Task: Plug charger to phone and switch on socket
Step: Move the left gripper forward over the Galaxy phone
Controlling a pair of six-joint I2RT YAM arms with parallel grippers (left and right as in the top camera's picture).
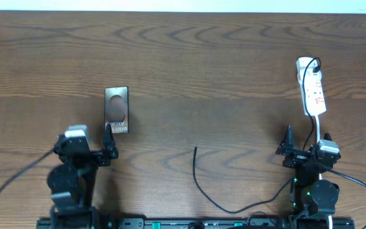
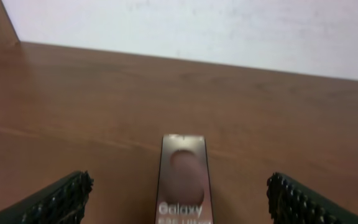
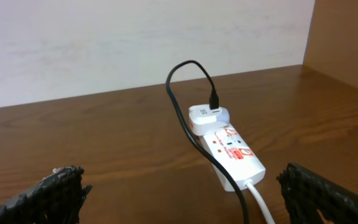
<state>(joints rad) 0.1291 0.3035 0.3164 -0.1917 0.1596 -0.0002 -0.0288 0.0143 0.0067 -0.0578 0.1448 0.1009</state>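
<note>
Both grippers spread wide, nothing held; phone and charger lie apart.
The phone (image 1: pixel 117 110) lies flat on the left half of the table (image 1: pixel 234 51), just ahead of the left gripper (image 2: pixel 179 183), whose jaws stand wide. The charger (image 1: pixel 199 184) curls near the front edge, its tip bare and well apart from the phone. The socket (image 1: pixel 312 94) lies by the right edge, ahead of the wide-spread right gripper (image 3: pixel 180 174).
</note>
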